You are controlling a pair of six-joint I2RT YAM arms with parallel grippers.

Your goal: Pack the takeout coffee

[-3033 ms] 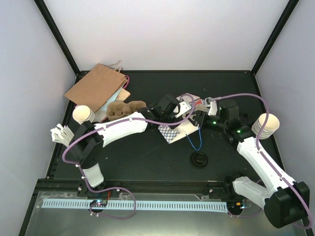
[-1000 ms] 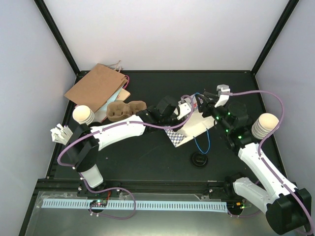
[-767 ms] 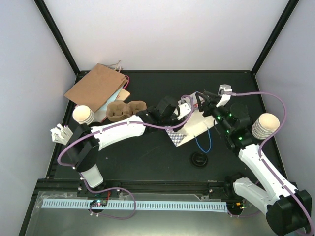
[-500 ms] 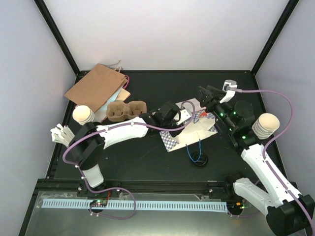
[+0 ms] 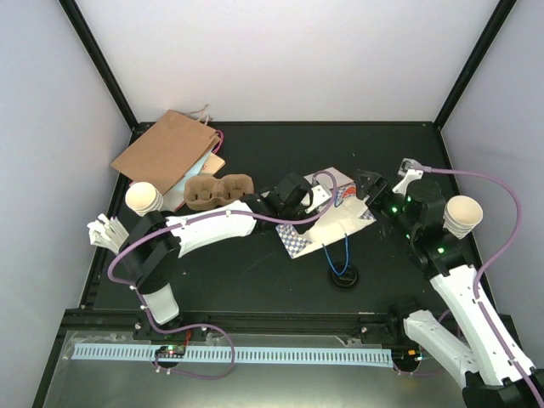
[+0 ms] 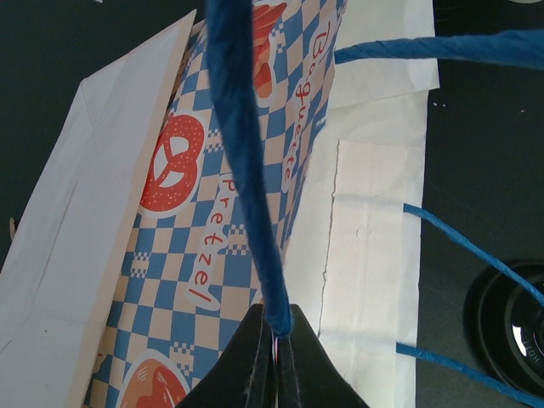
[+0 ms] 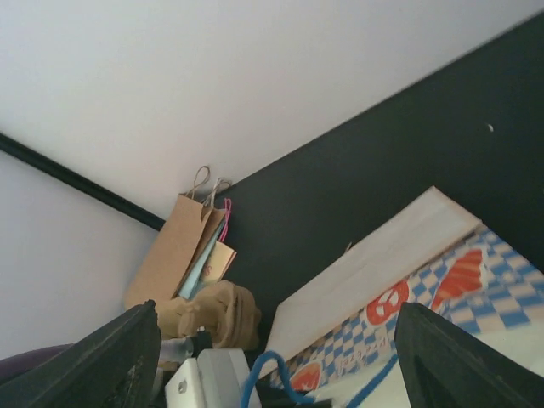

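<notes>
The takeout coffee (image 5: 344,276), black-lidded, stands on the desk (image 5: 212,263) just nearside of the checked bag (image 5: 340,223), toward the bases from both pincers: left pincer (image 6: 274,331) clamped on the bag's blue handle (image 6: 246,170), right pincer (image 5: 368,181) open and empty.

Black table top (image 5: 255,272) in a booth of pale walls.
The table top is matt and dark. A white back wall (image 5: 289,59) closes it at the far side, and a pale, slightly lilac wall stands on the left (image 5: 42,170) and on the right (image 5: 510,127). Two black frame bars (image 5: 98,64) rise from the far corners. At the near edge a grey metal ledge (image 5: 280,378) carries a long white slotted strip (image 5: 255,354). The light is soft and even.
</notes>
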